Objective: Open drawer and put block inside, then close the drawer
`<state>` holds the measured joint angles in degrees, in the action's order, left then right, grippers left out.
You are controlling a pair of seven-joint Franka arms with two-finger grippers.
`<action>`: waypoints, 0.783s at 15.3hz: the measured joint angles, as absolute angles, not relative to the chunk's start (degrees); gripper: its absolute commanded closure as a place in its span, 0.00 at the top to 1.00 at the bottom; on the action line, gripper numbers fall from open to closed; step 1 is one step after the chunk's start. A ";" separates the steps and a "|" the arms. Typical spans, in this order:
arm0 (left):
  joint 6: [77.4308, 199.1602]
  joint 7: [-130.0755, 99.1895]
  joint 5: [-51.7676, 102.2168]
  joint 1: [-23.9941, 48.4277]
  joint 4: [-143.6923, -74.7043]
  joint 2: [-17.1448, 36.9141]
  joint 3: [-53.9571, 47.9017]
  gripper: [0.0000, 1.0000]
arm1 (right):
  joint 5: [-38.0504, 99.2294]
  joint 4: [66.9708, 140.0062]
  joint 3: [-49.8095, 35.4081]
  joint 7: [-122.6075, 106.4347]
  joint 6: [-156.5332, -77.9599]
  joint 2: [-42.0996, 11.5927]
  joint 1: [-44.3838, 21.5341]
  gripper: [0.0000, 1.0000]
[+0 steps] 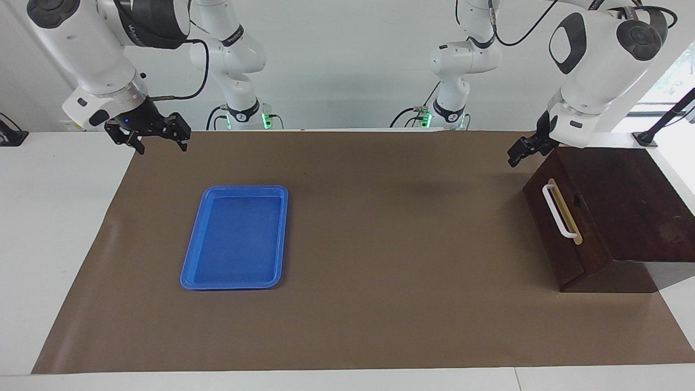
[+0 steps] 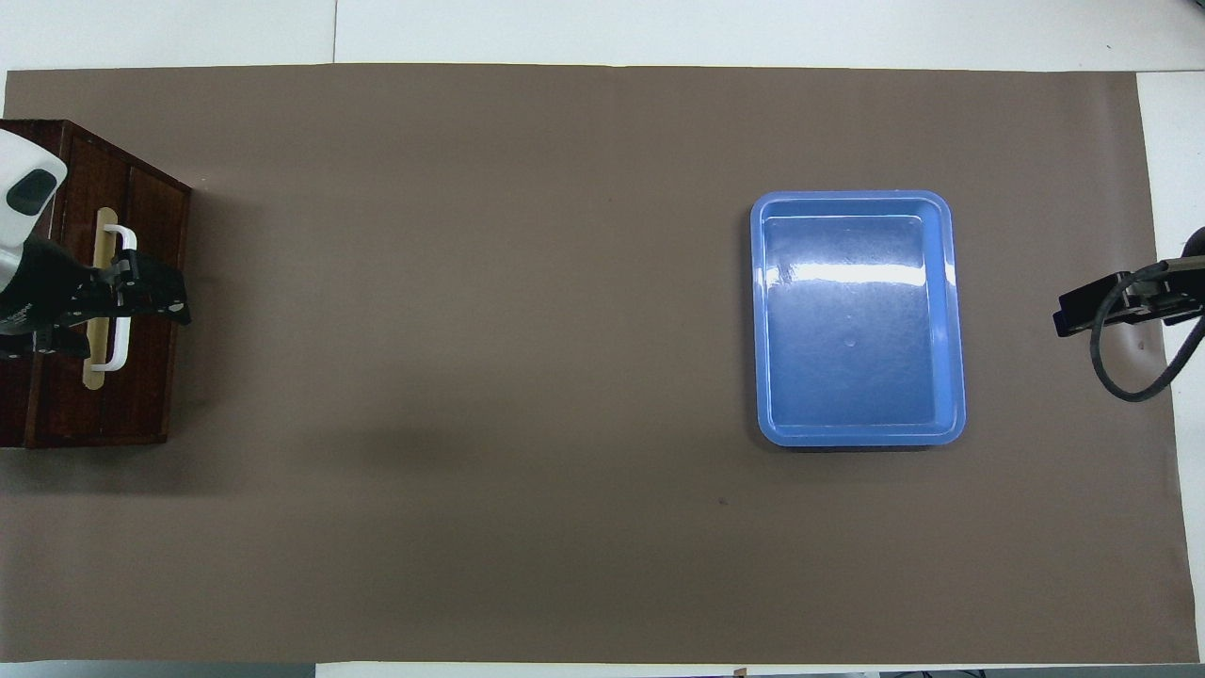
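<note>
Facing view shows my left gripper (image 1: 522,150) raised off the shut drawer (image 1: 554,228) at right, fingers unreadable to me. Right gripper (image 1: 147,132) waits upper left, spread empty. No block visible; probably it's inside, task nearly finished.

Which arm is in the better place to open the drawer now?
Left. Its claw hangs close to the drawer, just above the handle. The right claw waits at the table's other end, near the blue tray.
</note>
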<state>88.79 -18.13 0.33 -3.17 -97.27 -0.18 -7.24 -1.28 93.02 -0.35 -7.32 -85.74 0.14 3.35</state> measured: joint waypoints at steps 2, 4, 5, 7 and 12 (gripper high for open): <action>87.89 -16.27 0.33 -3.19 -97.27 -0.29 -7.72 1.00 | -1.28 93.02 -0.32 -7.32 -85.74 0.14 3.37 1.00; 87.81 -14.03 0.33 -3.19 -97.26 -0.38 -7.98 1.00 | -1.28 93.02 -0.28 -7.32 -85.74 0.14 3.37 1.00; 87.81 -13.38 0.33 -3.19 -97.26 -0.38 -7.98 1.00 | -1.28 93.02 -0.28 -7.32 -85.74 0.14 3.37 1.00; 87.81 -12.67 0.33 -3.18 -97.15 -0.38 -8.04 1.00 | -1.28 93.02 -0.28 -7.32 -85.74 0.14 3.37 1.00; 87.85 -12.21 0.33 -3.18 -96.70 -0.46 -8.18 1.00 | -1.28 93.02 -0.25 -7.32 -85.74 0.14 3.38 1.00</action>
<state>87.85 -12.21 0.33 -3.18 -96.70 -0.46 -8.18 -1.28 93.02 -0.25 -7.32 -85.74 0.14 3.38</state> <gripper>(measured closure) 0.000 0.000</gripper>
